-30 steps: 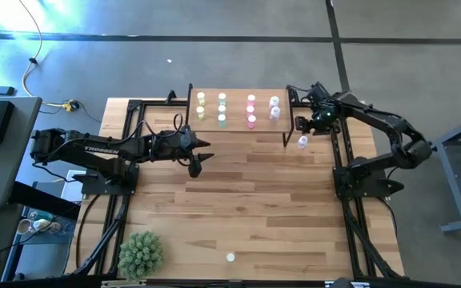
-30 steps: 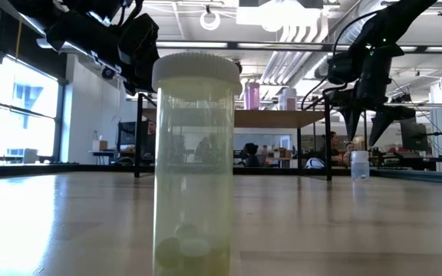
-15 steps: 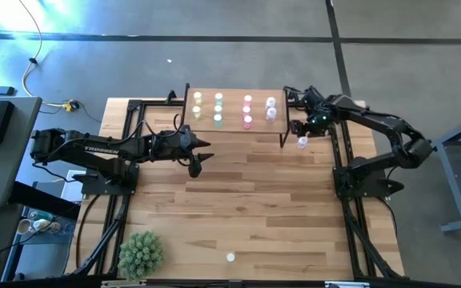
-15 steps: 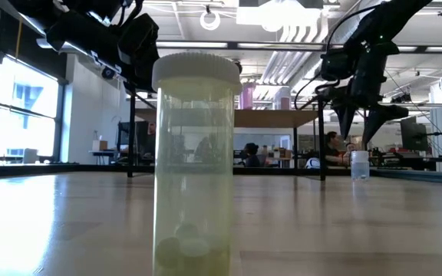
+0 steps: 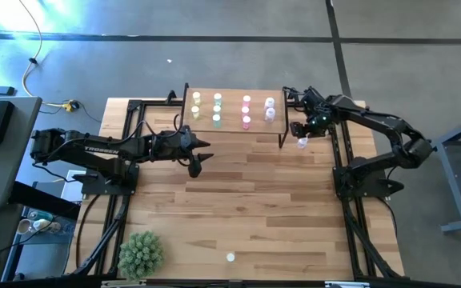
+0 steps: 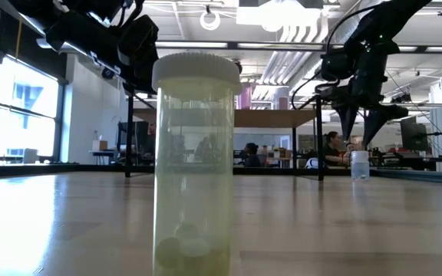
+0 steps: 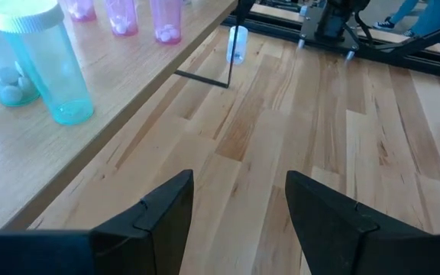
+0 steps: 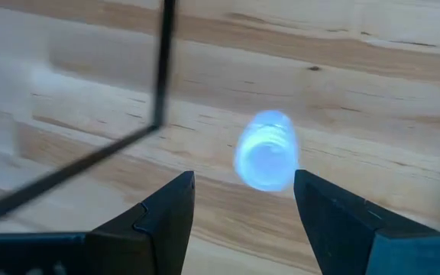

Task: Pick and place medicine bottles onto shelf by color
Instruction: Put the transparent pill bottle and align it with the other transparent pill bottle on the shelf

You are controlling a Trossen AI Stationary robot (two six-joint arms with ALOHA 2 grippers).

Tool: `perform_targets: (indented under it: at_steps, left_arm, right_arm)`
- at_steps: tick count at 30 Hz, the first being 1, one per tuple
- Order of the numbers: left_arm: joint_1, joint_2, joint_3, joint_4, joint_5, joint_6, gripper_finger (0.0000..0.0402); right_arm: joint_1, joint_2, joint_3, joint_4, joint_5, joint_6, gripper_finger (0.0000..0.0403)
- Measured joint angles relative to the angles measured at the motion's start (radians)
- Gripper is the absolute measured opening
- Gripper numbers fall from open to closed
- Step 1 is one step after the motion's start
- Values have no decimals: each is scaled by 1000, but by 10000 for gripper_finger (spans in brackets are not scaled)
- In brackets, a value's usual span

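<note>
Right gripper (image 5: 301,130), upper right of the high view, hangs open and empty directly over a white bottle (image 5: 302,142) standing on the tabletop beside the shelf (image 5: 232,96). Recommendation: descend straight, centre the cap between the fingers, avoid the shelf leg (image 8: 161,65). Left gripper (image 5: 198,164) waits at centre left, open, empty. Left arm reads "TROSSEN".

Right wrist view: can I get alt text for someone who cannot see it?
The right pincer, open, looks straight down on one pale bluish medicine bottle standing on the wood tabletop, seen cap-first in the gap between the two dark fingers. A thin black shelf leg crosses the boards beside it.
</note>
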State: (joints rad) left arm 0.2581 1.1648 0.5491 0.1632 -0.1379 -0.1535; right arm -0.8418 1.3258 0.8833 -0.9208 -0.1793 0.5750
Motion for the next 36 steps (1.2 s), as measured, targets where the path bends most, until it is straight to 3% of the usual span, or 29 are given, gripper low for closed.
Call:
perform_targets:
  at_steps: [12, 21, 25, 32, 36]
  left_arm:
    - [-1, 0, 0, -10, 0, -1, 197]
    - [-32, 0, 0, -9, -1, -5, 197]
    - [-33, 0, 0, -9, -2, -30, 197]
    - [-33, 0, 0, -9, -2, -27, 197]
    - [-33, 0, 0, -9, -4, -27, 197]
  right_arm:
    - [-60, -5, 0, -72, 66, -225, 215]
    - [-162, -120, 0, -96, 73, -367, 215]
    - [-180, -174, -29, -54, 61, -341, 215]
    - [-173, -233, -218, 135, -74, -182, 215]
    - [-145, -253, -269, 198, -45, -109, 215]
